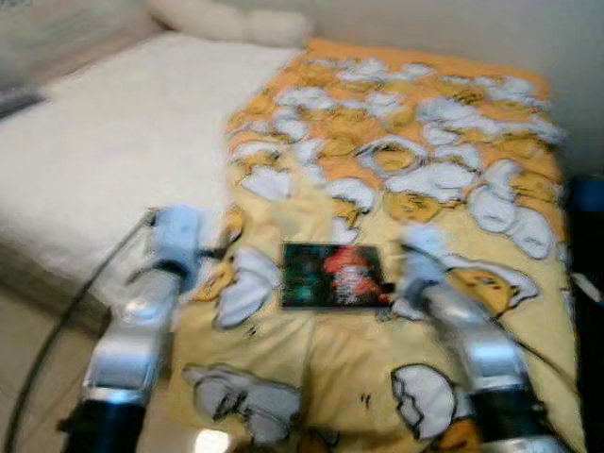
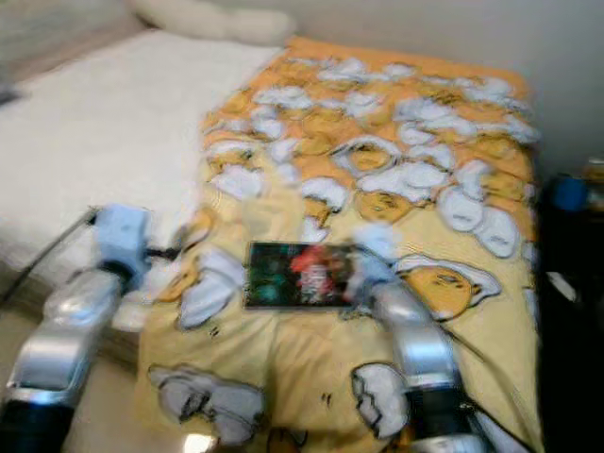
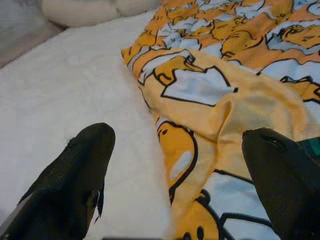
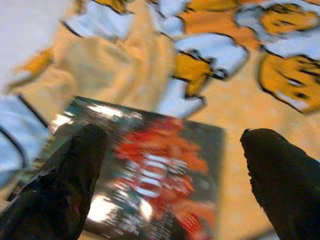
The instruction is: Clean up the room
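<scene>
A dark book (image 1: 335,275) with a red and green cover lies flat on the yellow cartoon-print blanket (image 1: 396,170) near the bed's foot. My right gripper (image 4: 175,190) hovers open just above the book (image 4: 150,180), its two black fingers (image 4: 65,185) spread to either side of the cover. My left gripper (image 3: 185,180) is open too, held over the blanket's folded left edge (image 3: 200,130) where it meets the white sheet (image 3: 65,105). Both silver arms reach in from below, the left arm (image 1: 142,321) beside the blanket, the right arm (image 1: 472,340) over it.
The white mattress (image 1: 104,142) takes up the left half, with a pillow (image 1: 226,19) at the head. A dark piece of furniture with a blue object (image 2: 569,193) stands at the bed's right side. Light floor (image 1: 28,377) shows at lower left. The eye views are blurred.
</scene>
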Tool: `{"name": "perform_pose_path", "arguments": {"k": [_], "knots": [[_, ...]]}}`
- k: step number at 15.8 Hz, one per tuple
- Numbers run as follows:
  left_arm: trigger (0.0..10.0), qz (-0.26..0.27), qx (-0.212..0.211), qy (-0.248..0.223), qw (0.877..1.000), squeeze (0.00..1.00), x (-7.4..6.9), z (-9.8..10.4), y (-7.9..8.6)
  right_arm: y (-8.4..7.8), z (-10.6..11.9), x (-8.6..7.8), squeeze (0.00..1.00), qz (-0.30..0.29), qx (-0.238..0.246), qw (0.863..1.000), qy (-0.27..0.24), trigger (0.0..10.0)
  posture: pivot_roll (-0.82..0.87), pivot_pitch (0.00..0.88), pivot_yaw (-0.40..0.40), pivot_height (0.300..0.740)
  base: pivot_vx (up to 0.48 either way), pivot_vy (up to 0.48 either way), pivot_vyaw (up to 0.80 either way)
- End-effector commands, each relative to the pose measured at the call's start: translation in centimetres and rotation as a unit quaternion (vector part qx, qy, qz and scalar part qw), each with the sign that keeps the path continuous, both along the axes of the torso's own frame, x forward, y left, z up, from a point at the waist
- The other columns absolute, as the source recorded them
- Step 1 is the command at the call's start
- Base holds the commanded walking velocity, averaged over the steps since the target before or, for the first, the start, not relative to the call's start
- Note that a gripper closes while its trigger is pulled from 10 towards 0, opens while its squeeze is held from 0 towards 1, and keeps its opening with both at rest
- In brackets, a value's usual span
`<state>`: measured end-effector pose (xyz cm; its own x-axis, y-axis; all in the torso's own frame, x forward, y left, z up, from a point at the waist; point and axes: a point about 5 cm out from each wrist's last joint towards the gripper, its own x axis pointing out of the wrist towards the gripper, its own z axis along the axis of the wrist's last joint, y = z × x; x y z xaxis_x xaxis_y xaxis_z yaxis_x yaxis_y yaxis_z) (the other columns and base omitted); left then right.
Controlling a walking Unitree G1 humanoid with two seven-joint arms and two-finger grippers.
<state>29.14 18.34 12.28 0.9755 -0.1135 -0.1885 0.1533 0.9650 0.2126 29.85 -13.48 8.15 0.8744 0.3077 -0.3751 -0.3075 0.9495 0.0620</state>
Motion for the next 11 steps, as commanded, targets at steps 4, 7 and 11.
{"name": "perform_pose_path", "arguments": {"k": [4,7,11], "knots": [[10.0,-0.097,-0.009,0.026,0.995,0.43,-0.5,0.4,-2.3,-1.5,-1.2,-0.9,1.0,-0.017,0.01,0.997,0.068,10.0,-0.07,0.0,0.017,0.74,0.0,0.0,0.0],[10.0,-0.171,-0.031,0.075,0.982,0.0,-1.7,0.1,-2.7,-0.9,-1.9,-1.6,1.0,-0.034,0.085,0.986,0.141,10.0,-0.07,0.0,0.019,0.74,0.0,0.0,0.0],[10.0,-0.312,-0.005,0.137,0.94,0.0,-3.0,0.0,-2.5,1.1,-3.9,-2.3,1.0,0.004,0.156,0.952,0.263,10.0,-0.05,0.0,0.021,0.74,0.0,0.0,0.0]]}}
